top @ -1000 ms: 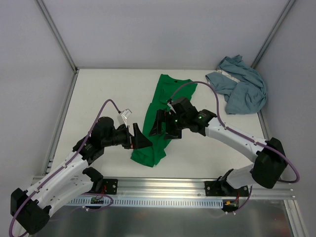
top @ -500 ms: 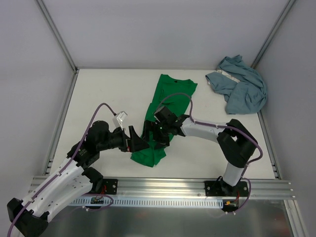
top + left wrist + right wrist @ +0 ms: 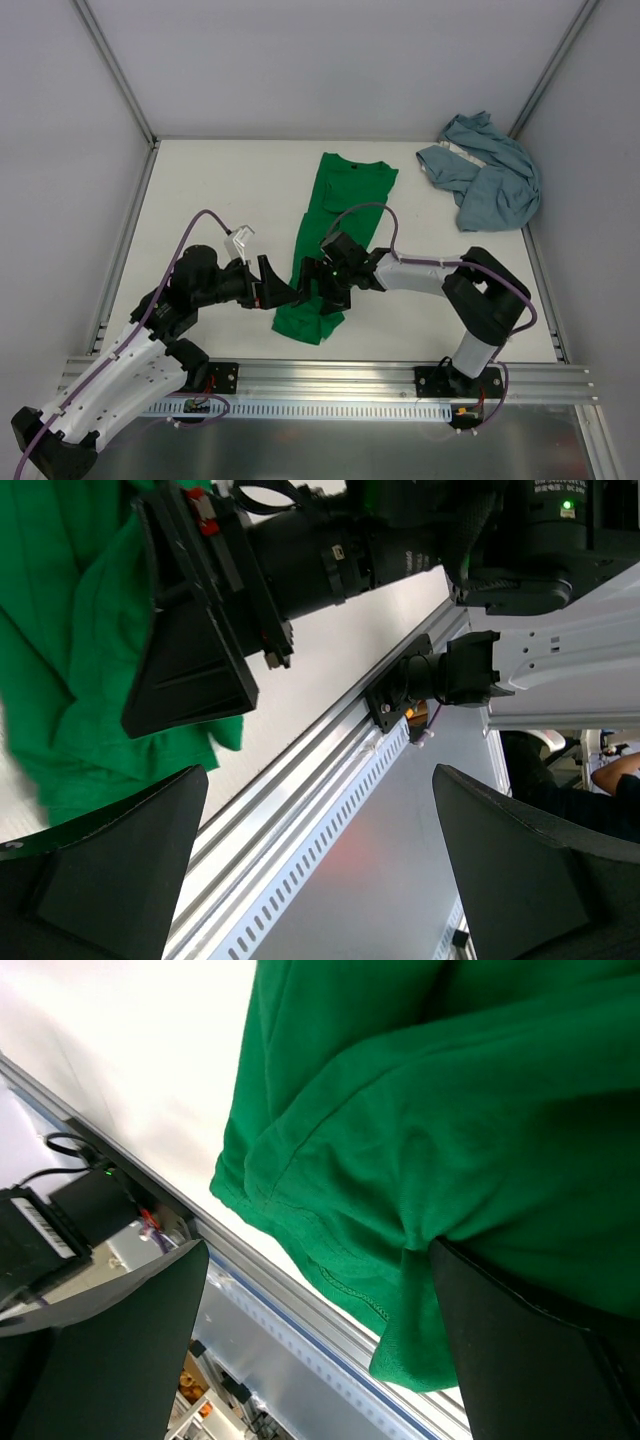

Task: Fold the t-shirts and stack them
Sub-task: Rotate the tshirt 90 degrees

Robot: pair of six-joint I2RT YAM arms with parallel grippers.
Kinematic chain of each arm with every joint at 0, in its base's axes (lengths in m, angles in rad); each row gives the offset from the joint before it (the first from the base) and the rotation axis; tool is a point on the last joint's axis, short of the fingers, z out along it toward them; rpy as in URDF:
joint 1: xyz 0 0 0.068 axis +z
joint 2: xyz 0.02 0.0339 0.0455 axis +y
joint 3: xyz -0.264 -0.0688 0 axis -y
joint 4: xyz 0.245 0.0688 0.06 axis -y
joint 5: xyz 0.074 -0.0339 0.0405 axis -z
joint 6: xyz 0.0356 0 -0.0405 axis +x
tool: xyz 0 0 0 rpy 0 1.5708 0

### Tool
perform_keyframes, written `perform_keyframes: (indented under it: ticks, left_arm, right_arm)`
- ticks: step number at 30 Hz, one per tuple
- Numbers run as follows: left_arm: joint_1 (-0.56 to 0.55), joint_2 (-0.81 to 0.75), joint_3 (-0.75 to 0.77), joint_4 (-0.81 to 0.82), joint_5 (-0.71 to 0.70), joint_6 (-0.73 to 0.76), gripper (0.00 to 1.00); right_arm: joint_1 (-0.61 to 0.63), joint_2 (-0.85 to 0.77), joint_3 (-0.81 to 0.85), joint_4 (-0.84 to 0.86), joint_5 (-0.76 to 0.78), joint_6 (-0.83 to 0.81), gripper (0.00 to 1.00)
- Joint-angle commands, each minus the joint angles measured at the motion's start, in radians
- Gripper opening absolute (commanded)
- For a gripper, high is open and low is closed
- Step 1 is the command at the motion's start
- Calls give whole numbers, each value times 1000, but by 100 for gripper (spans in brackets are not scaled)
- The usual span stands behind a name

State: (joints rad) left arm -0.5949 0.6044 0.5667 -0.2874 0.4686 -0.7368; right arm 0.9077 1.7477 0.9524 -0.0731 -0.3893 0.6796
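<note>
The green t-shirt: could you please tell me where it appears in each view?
Top external: green t-shirt lies as a long strip in the middle of the table, collar at the far end.
Left wrist: upper left corner.
Right wrist: fills the upper right.
Shared landmark: metal rail along the table's near edge, beside the shirt's hem.

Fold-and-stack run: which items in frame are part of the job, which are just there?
Job:
green t-shirt, laid lengthwise mid-table
blue-grey t-shirt, crumpled in the far right corner

Just there:
table
aluminium rail at the near edge
grey enclosure walls
</note>
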Motion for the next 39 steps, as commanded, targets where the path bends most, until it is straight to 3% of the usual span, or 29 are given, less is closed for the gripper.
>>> perform_keyframes:
  ticks: [1,11,26,29,31,37,39]
  left_arm:
    - [-2,-6,42,2,-10,24,99]
    - [-2,-11,41,-7,-10,25,99]
    - [-2,11,18,14,-8,24,99]
    - [0,15,10,25,-7,19,99]
    - [0,21,4,47,-2,10,99]
    - [-2,32,-2,70,2,7,99]
    - [-2,29,-4,65,2,8,99]
  right_arm:
    - [3,-69,-67,-106,95,-31,99]
    - [-26,-211,-150,-182,181,-45,99]
    - [-36,-396,-78,-375,273,-83,100]
    - [-36,-393,78,-520,355,-151,100]
    - [-39,-305,271,-673,456,-204,99]
    - [-58,94,789,-976,610,-344,99]
    - [-78,188,894,-1048,642,-359,100]
